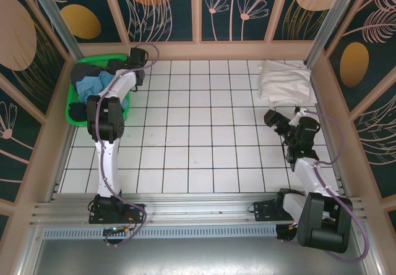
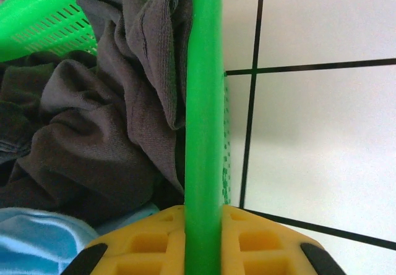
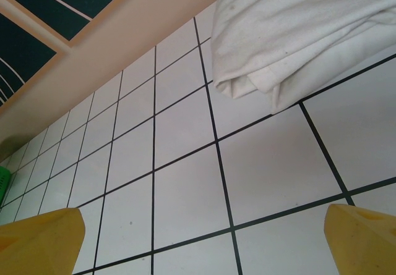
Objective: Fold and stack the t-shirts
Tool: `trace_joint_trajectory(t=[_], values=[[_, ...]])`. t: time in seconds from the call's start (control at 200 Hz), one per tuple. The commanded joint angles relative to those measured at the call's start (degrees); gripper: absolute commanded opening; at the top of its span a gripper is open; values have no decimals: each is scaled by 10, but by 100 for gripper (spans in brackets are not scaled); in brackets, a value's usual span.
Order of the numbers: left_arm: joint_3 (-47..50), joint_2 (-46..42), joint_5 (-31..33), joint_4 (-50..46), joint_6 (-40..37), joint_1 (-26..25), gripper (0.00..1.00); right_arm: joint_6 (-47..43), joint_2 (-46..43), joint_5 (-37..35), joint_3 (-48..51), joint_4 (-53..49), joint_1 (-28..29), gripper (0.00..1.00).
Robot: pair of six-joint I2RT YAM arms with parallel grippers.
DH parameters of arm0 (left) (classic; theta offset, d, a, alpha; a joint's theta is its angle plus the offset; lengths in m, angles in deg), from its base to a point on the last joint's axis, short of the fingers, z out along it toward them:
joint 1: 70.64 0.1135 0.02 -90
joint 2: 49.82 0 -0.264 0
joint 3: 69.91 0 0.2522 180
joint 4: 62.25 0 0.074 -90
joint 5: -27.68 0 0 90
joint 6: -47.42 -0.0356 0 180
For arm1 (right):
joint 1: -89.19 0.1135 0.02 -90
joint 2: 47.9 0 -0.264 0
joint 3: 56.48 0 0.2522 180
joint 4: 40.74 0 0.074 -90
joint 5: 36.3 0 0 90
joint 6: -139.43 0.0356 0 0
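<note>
Basket [image 1: 70, 115] far left, dark shirts [image 2: 105, 133] and blue shirt [image 1: 86, 86] heaped inside. My left gripper [image 1: 137, 59] at basket's far right corner, pads clamped on rim [image 2: 203, 102], dark cloth draped against it. White shirt [image 1: 284, 83] folded, far right. My right gripper [image 1: 273, 118] just near of it, jaws spread, empty.

white tiled table [image 1: 204, 133], floral walls [image 1: 161, 3]

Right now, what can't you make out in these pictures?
- Top view: the shirt count in the green basket; the left arm covers the pile.
- Left wrist view: whether the left end effector is open or shut; the basket's rim crosses its fingers, cut by the bottom edge.
- Right wrist view: the full shape of the white shirt; frame edges cut it.
</note>
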Motion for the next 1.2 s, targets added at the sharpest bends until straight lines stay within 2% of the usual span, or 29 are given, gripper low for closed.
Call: trace_joint_trajectory(t=[0.0,0.195,0.265,0.335,0.37,0.515,0.706,0.766,0.811,0.901,0.946,1.066,1.196], values=[[28,-27,-4,64,-113,12,0,3,-1,-9,-19,-18,-4,99],[74,-51,-41,88,-151,31,0,6,-2,-15,-19,-21,-4,99],[77,-58,-55,80,-147,30,19,6,-1,-18,-18,-19,-4,99],[77,-71,-88,66,-125,30,51,6,0,-21,-18,-22,-4,99],[77,-82,-103,58,-110,29,60,6,-1,-22,-19,-23,-4,99],[89,-132,-135,46,-38,27,72,8,-8,-22,-18,-23,-4,99],[100,-171,-52,53,102,42,86,5,-12,-4,-16,-19,-4,99],[112,-169,-39,65,132,58,88,2,-13,2,-15,-19,-4,99],[104,-156,-41,57,156,72,84,0,-12,8,-14,-19,-3,99],[62,-117,-72,28,196,100,66,-1,-12,10,-10,-20,-4,99],[41,-99,-89,20,203,107,61,-3,-14,10,-9,-20,-4,99],[-18,-60,-78,0,211,113,66,-5,-15,14,-6,-19,-4,99],[-79,-24,-82,-35,214,122,66,-5,-20,19,0,-17,-4,99]])
